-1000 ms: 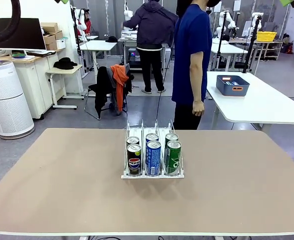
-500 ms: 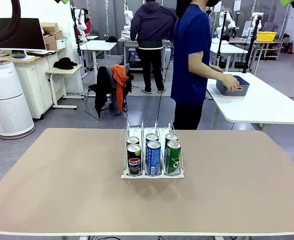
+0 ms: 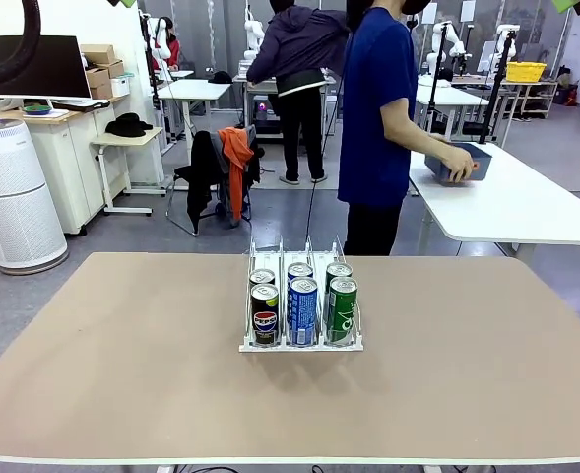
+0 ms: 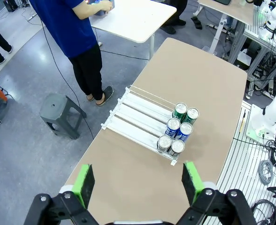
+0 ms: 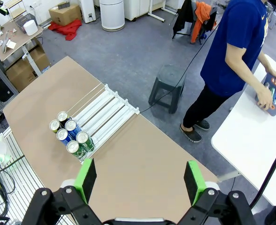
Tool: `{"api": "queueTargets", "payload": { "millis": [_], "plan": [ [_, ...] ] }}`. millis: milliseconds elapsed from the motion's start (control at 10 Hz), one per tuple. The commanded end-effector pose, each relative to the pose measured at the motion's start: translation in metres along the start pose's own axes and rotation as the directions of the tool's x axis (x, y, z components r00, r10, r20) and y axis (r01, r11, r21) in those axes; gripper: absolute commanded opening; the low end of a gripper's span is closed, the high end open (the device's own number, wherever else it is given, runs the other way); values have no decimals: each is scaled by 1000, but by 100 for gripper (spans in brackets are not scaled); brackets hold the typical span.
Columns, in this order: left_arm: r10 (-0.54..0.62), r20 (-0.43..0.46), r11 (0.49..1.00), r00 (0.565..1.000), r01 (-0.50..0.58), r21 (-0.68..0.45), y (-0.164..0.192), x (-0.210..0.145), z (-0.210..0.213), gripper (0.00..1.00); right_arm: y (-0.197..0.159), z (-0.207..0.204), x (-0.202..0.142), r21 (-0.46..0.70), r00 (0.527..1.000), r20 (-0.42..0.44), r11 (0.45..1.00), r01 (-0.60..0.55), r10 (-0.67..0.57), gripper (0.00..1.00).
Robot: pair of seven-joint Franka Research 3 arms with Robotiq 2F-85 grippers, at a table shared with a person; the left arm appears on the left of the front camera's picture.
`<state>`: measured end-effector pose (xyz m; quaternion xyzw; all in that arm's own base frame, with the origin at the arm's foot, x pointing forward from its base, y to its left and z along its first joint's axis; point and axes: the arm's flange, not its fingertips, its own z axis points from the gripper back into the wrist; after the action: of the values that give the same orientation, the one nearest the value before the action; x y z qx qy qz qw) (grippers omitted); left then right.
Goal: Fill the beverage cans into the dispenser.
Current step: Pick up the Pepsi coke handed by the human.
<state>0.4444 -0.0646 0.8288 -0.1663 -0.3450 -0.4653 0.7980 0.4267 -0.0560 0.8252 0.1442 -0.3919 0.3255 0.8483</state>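
Note:
The dispenser (image 3: 281, 254) stands in the middle of the tan table, its lanes running away from me. Several beverage cans stand upright at its near end, two per lane: dark Pepsi cans (image 3: 265, 315) on the left, blue-and-white cans (image 3: 302, 310) in the middle, green cans (image 3: 342, 309) on the right. From high above, the left wrist view shows the dispenser (image 4: 137, 118) and the cans (image 4: 178, 133), with my left gripper (image 4: 138, 183) open and holding nothing. My right gripper (image 5: 139, 180) is likewise open and high over the dispenser (image 5: 104, 110) and cans (image 5: 70, 136).
A person in a blue shirt (image 3: 378, 118) stands past the table's far edge, hands on a blue bin (image 3: 459, 163) on a white side table (image 3: 526, 212). A grey stool (image 5: 168, 86) stands on the floor beside the table.
The person has turned toward the side table and brought a hand from their side onto the blue bin. The cans and the dispenser have not moved.

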Motion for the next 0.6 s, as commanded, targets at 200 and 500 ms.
{"api": "queueTargets", "payload": {
  "millis": [200, 500],
  "plan": [
    [3, 4, 1000, 1000, -3, 5, 0, -1, 0, 100, 2, 0, 0, 3, 1000, 1, 1000, -2, 2, 100],
    [3, 4, 1000, 1000, -3, 5, 0, -1, 0, 100, 2, 0, 0, 3, 1000, 1, 1000, -2, 2, 100]
  ]
}}
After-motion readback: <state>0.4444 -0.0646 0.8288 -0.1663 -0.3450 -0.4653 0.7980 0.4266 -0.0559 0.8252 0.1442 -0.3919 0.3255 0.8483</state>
